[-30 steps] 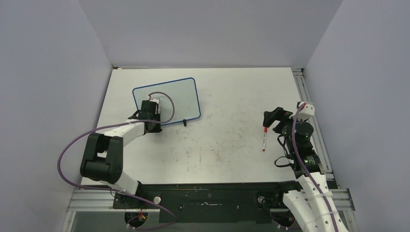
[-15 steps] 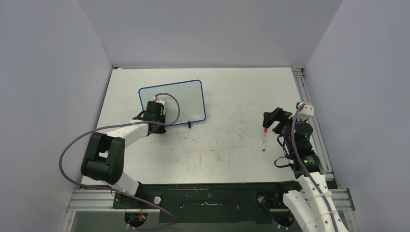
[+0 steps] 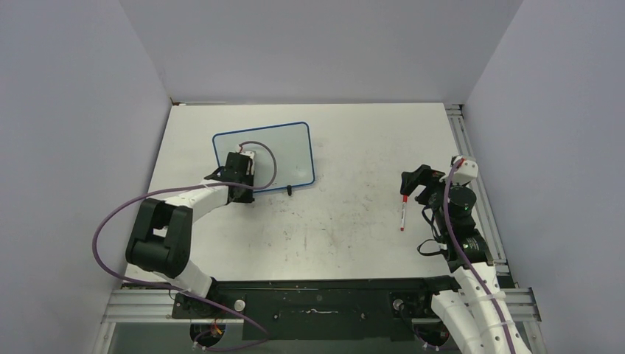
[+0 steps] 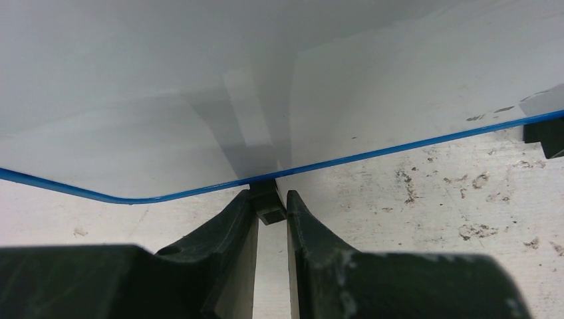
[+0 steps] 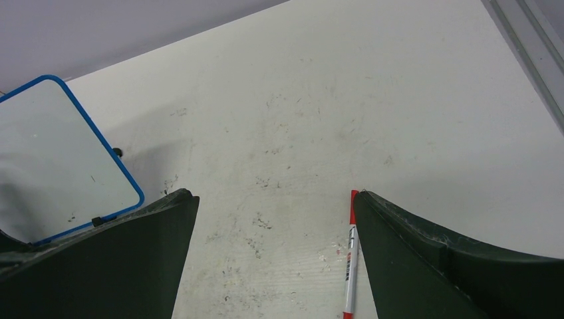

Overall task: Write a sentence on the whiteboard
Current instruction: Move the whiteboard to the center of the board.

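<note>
The whiteboard sits directly ahead of the left gripper, and its thin blue frame crosses just beyond the fingertips. Its glossy white face spreads away from the gripper and mirrors a pale streak. The left gripper is pinched narrow on a small black clip foot under the board's near edge, with one dark finger pressed to each side of it. A second foot pokes out from under the same edge, well off to that gripper's right. Around the board lies the scuffed white table. The right gripper is well apart from the board, which shows only at the far left of its wrist view. Its jaws gape wide and hold nothing. A red-and-white marker lies on the table just inside its right-hand finger. From above, the marker lies just on the near side of this gripper.
</note>
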